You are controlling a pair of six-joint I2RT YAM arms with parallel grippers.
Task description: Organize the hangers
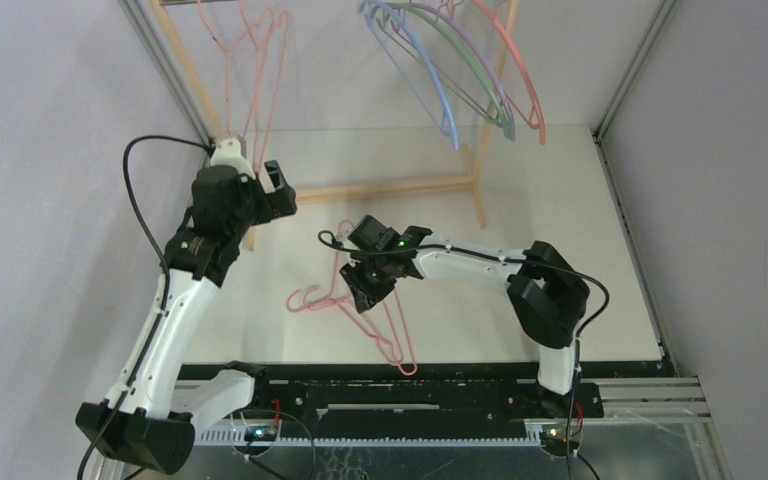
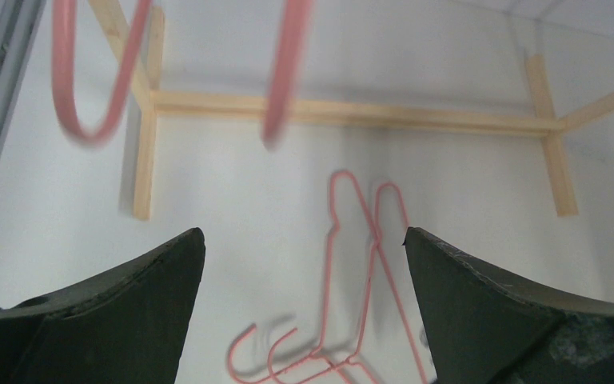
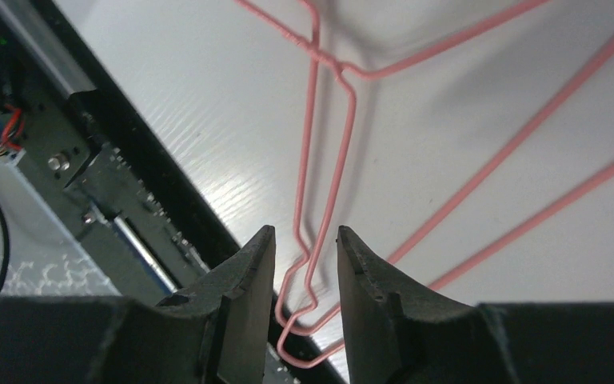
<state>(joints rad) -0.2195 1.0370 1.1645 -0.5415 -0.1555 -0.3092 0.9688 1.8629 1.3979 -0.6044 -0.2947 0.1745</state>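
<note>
The right gripper [image 3: 304, 232] is set low, jaws narrowly parted astride the pink hangers [image 1: 388, 335] on the table [image 1: 560, 200] — apparently for pinching — while the left gripper [image 2: 304, 240] is held wide open, empty.

In the left wrist view, the hanging pink hangers [image 2: 286, 72] are blurred, their tops cut off.

Table [image 1: 560, 260]: white and smooth; a soft shine is seen on it.
Walls [image 1: 50, 100]: pale grey, seen on the left and on the right.
Rack [image 1: 390, 187]: made of light wood, stood on the far part of the table.
Posts [image 1: 632, 70]: grey metal, set in the far corners.
Near edge: a black rail [image 1: 410, 385] is fixed there.
</note>
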